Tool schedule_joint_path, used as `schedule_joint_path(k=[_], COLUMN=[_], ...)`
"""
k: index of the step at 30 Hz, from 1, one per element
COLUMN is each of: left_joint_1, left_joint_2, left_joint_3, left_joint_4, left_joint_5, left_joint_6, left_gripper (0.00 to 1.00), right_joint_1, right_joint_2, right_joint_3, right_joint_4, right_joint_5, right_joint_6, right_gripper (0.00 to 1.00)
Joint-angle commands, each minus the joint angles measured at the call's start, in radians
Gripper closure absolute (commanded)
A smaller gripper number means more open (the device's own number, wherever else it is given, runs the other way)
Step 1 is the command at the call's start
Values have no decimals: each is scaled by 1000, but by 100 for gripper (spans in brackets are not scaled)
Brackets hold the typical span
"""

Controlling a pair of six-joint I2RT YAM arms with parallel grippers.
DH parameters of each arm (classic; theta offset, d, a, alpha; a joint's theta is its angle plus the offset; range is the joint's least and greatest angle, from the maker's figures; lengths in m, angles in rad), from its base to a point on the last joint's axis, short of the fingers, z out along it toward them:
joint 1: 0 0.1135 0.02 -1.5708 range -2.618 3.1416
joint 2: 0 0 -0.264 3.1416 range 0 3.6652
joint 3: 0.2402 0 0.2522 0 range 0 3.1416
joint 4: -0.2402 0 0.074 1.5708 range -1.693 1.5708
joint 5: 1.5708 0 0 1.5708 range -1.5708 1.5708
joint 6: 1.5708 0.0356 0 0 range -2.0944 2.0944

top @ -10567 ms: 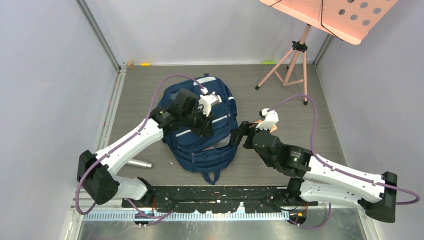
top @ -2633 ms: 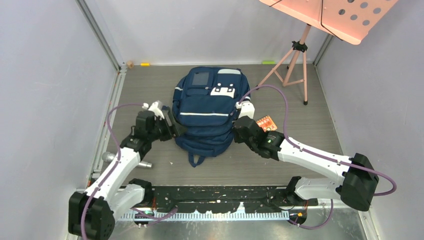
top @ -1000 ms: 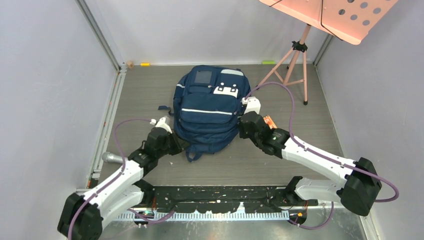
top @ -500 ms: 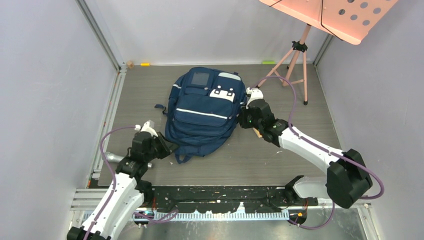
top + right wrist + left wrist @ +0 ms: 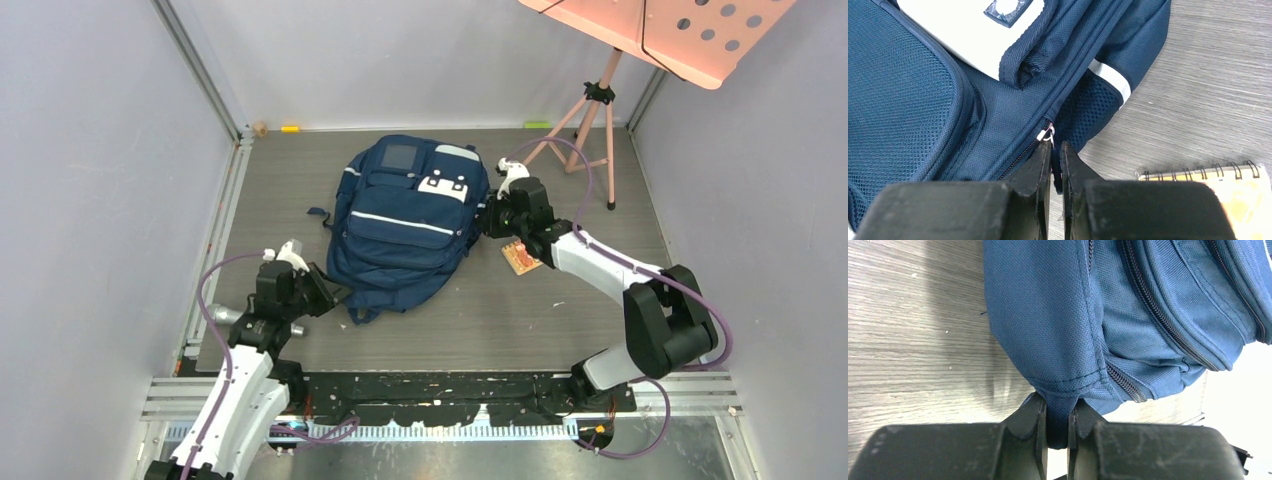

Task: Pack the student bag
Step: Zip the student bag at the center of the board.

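One grey wood-grain table (image 5: 560, 310) carries everything. On it, slightly left of centre and towards the far side, lies one large navy blue fabric student bag (image 5: 405, 235). It is flat with its front up, showing one white patch (image 5: 445, 187) and one pale stripe (image 5: 400, 222) across the pocket.

Two white-and-black arms reach to the student bag from the near edge. The left end effector (image 5: 325, 290) is at the bag's near left corner. The left wrist view shows this end effector (image 5: 1058, 407) narrow, its two fingers pinching a fold of the navy fabric (image 5: 1073, 315) at the seam. The right end effector (image 5: 492, 222) is against the bag's right side. In the right wrist view this end effector (image 5: 1055, 150) is also narrow. Its fingers are almost together on a thin dark piece at the side zipper, just below one small metal slider (image 5: 1048, 134) on the bag (image 5: 923, 100).

One pink metal music stand (image 5: 690, 55) on a tripod stands at the far right corner.

One spiral-bound notebook with an orange-yellow cover (image 5: 520, 257) lies just beside the bag's right side, close under the right arm; the right wrist view shows its wire coil (image 5: 1228, 195).

One silver metal cylinder (image 5: 222, 316) lies near the left edge, beside the left arm.

At the far edge sit one small yellow piece (image 5: 290, 128) and one small green piece (image 5: 537, 124), well apart.
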Motion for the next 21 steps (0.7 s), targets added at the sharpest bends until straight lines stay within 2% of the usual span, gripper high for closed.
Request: schedule_joint_path(k=[1,6,8,9,10,11,13,16,21], left_joint_1=[67,71,71,71,70,70,71,70,71], left_joint_2=[-18,6,24,36,48,64,83,101,183], left_joint_3=[75,109,137,158,178,204,251,326,441], left_joint_4=[-82,-85,-90,-103,-120,-139,-179,-233,-266], left_joint_5=[-149,-109,-88,-75,-60,-47,-33,-33,-5], left_joint_6=[77,104,123,131,138,148,171,219,288], left_gripper=[100,100,97,87,74,59,37,17,1], right_joint_1=[-148,-151,-151,-151,-151,-151,-151,-148,-137], right_joint_2=[59,21,-28,-71,-94,-140,-203,-264,-309], right_joint_3=[70,101,96,84,77,63,51,54,75], right_joint_4=[56,-38,-84,-102,-108,-122,-150,-196,-238], right_joint_5=[244,150,88,40,10,-42,-99,-155,-282], right_joint_6=[-59,-74,-65,-54,-47,-34,-15,-2,-24], right_gripper=[100,98,84,70,63,52,37,28,24])
